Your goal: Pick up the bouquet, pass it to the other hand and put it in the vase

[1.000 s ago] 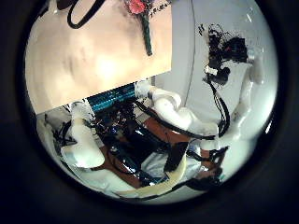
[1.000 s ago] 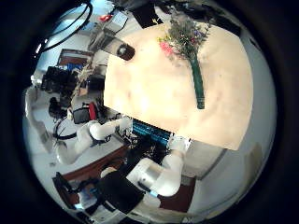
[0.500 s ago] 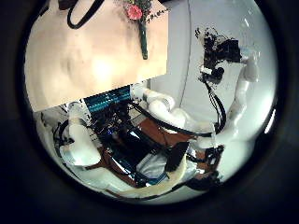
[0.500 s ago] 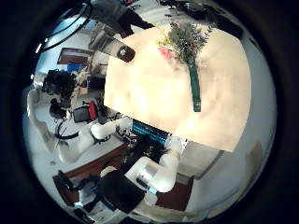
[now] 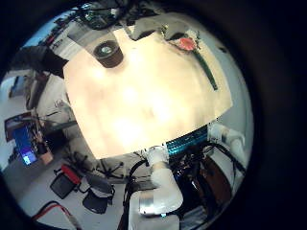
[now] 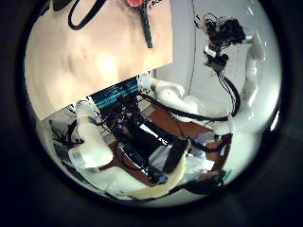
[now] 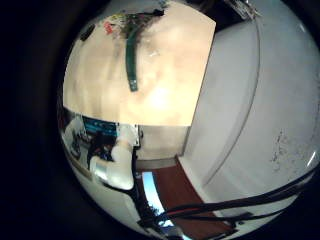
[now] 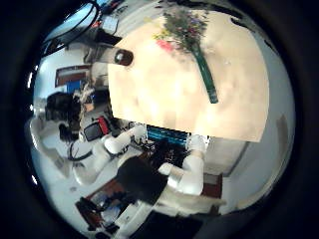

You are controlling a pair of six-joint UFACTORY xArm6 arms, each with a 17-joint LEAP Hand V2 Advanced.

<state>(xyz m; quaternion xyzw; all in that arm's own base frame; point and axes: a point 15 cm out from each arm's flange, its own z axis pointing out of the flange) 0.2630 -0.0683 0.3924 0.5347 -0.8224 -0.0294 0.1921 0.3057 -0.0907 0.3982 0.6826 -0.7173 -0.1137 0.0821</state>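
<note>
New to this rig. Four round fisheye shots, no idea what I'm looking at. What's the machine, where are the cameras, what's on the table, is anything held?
The machine is two white robot arms at a table, each ending in a hand with fingers and a thumb. All four pictures come from very wide-angle cameras set in the palms, two per hand: one at the thumb side, one at the little finger side. They look out from the palm, so each shows the table from above and the arms' white bases at its edge.

On the pale wooden tabletop lie two things. The bouquet lies flat, flower heads at one end and a long dark green stem wrap at the other. The vase, a dark round pot, stands apart from it near a table corner.

Nothing is held. Both things look small, so both palms are well above the table, and neither hand's fingers show clearly.
</note>
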